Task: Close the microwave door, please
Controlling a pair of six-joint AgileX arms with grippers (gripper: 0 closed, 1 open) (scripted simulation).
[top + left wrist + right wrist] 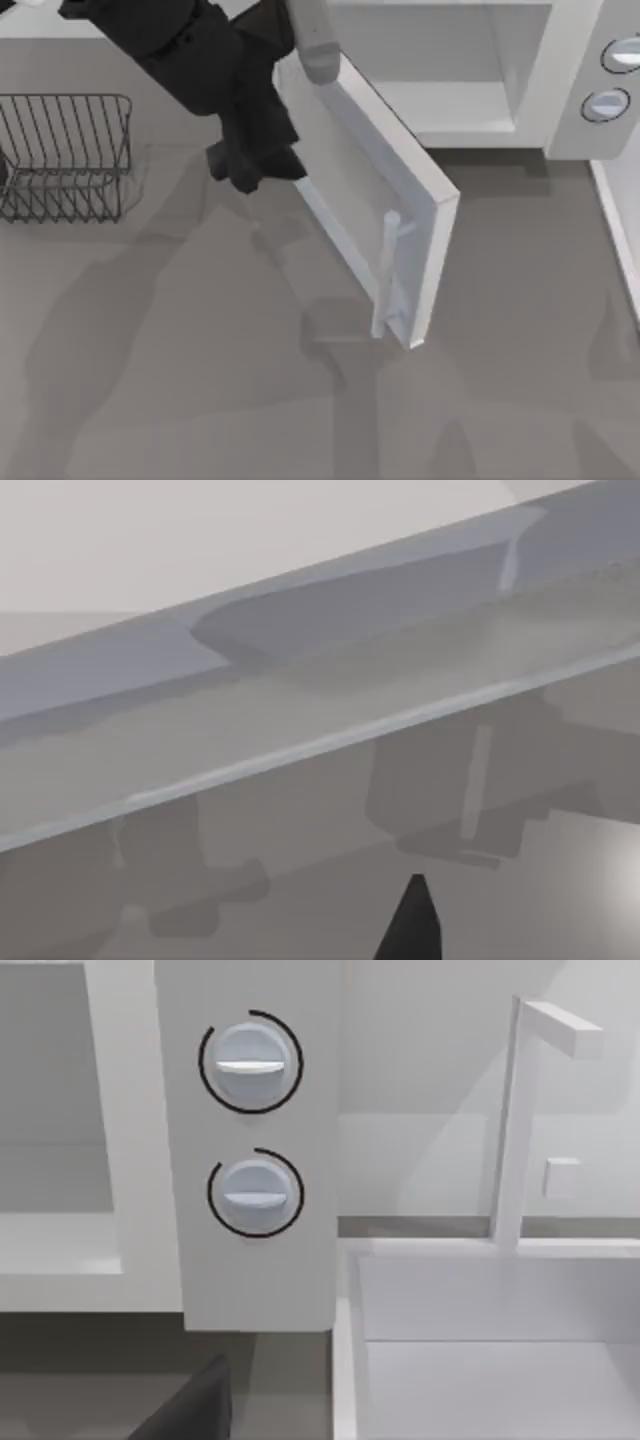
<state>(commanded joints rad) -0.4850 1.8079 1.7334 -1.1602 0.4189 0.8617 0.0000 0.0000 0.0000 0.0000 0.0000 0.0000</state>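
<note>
The microwave door [352, 172] stands about half open, swung out from its hinge at the back towards the table's middle. Its pale bar handle [386, 270] is at the free end. The white microwave body [560, 110] sits at the back right with its cavity open. My left gripper [256, 166], dark, is right up against the door's outer face near the hinge end. In the left wrist view the door's window [300, 720] is very close, with one dark fingertip [413, 925] below it. A dark finger [195, 1410] of my right gripper shows in front of the two knobs [250, 1065].
A wire rack [65, 155] stands at the table's left. To the right of the microwave lies a white sink basin [480, 1360] with a white tap [512, 1120]; its edge [620, 220] runs along the table's right side. Grey tabletop [200, 380] lies in front of the door.
</note>
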